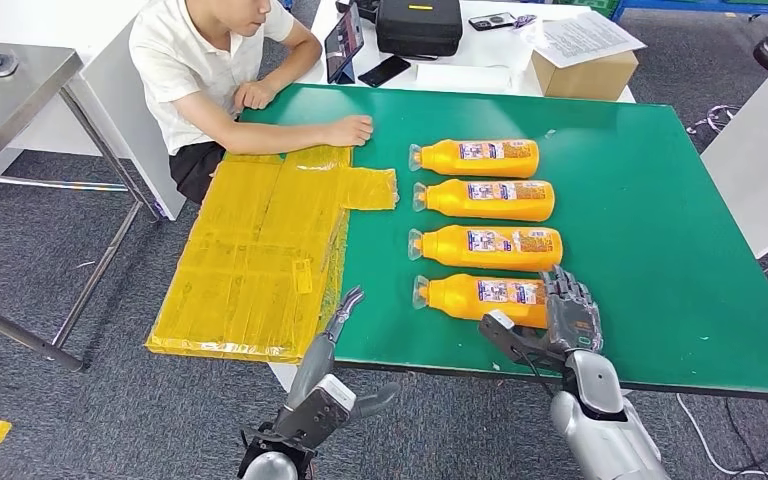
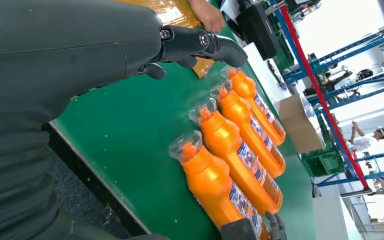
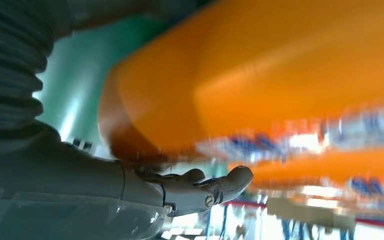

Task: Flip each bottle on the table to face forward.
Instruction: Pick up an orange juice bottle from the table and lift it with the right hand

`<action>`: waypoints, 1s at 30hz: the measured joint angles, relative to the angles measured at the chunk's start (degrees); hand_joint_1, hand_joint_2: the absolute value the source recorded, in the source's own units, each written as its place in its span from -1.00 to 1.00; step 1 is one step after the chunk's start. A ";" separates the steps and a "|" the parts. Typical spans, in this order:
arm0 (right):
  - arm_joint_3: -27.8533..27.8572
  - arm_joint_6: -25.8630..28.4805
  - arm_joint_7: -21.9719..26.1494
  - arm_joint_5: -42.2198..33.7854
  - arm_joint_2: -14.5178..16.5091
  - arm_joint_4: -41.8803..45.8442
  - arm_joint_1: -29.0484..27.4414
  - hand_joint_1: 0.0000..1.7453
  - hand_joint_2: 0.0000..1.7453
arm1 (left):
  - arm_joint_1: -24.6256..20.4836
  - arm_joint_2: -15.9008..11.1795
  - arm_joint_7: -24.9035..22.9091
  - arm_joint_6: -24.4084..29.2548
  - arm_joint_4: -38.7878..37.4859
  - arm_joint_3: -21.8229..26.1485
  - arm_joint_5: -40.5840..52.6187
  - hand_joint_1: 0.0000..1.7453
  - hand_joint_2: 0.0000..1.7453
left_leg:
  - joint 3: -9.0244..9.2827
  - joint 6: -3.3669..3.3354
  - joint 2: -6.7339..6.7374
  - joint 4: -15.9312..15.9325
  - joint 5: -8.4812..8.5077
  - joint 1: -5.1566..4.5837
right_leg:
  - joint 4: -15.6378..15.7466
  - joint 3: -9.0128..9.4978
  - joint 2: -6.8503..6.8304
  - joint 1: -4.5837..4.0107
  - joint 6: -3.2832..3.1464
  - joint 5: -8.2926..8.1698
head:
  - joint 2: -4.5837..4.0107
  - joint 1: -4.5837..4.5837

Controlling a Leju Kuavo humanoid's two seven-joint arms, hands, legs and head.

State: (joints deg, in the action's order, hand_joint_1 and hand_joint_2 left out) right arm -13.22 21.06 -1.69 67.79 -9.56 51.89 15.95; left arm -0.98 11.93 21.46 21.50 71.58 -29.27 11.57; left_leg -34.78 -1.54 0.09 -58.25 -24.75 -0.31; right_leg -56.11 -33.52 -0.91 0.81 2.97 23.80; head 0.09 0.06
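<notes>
While right hand (image 1: 572,312) fingers wrap the nearest glossy orange bottle (image 1: 480,296), left hand (image 1: 343,310) fingers spread, smooth green table (image 1: 660,250).

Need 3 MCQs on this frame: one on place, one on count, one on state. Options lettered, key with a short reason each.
1. Where is the right robot hand?
A. at the base end of the nearest bottle
B. on the cardboard box
C. hanging off the table

2. How many orange bottles lie on the green table?
A. two
B. four
C. six

3. How do the bottles lie?
A. upright
B. on their sides, caps toward the yellow sheet
C. stacked

Key: 1 A, the head view shows its fingers at that bottle's base end. 2 B, the head view shows a row of four. 3 B, all lie flat with clear caps pointing at the sheet.
</notes>
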 joint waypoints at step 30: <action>-1.32 -6.48 20.62 -29.31 -0.26 9.15 -7.31 1.00 1.00 | 0.05 0.43 1.10 1.56 -0.25 1.90 -12.05 -1.00 1.00 | 0.37 0.05 0.18 0.01 -0.11 0.05 | 0.00 0.28 0.24 -0.04 -0.03 0.02 | 0.00 0.00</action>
State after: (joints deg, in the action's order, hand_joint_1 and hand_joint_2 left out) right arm -14.53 14.59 18.92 38.48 -9.82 61.04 8.64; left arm -0.93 12.37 22.57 23.06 71.33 -27.37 -0.48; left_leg -34.41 -1.49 0.26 -58.23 -24.86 -0.27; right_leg -56.10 -33.24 -0.67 0.77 2.95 23.82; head 0.09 0.06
